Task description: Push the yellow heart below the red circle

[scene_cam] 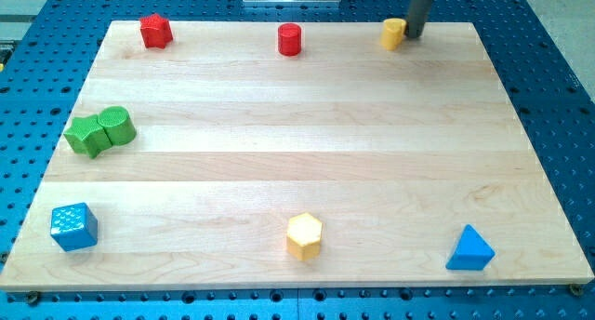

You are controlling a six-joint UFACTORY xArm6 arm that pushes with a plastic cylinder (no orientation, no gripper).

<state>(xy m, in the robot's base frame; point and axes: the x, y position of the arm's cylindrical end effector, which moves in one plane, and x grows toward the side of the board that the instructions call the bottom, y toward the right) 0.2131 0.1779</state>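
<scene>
Along the near edge of the wooden board (297, 171) sit a blue cube (73, 226) at the left, a yellow hexagon (304, 236) near the middle and a blue triangle (470, 249) at the right. None of them lies on any likely path, so I judge them out of danger.

Farther back on the left, a green block (85, 136) of unclear shape and a green cylinder (117, 126) touch each other, well apart from the action.

At the far edge stand a red star-like block (155, 31) on the left, the red circle (290, 39) near the middle, and the yellow heart (394, 33) to the right, close to the board's far rim. My tip (414, 35) is just beside the heart on its right, touching or nearly so. The arm carries no jaws, only the rod, so there is nothing to spread or close.

The risks, as I judge them: the heart sits so near the far rim that an off-centre shove could spin it or slip it off the board. A straight leftward push would run it into the red circle instead of placing it on the circle's near side, and could knock the circle away. The rounded heart may also roll off my tip mid-push.

There are no containers here; nothing holds anything.
</scene>
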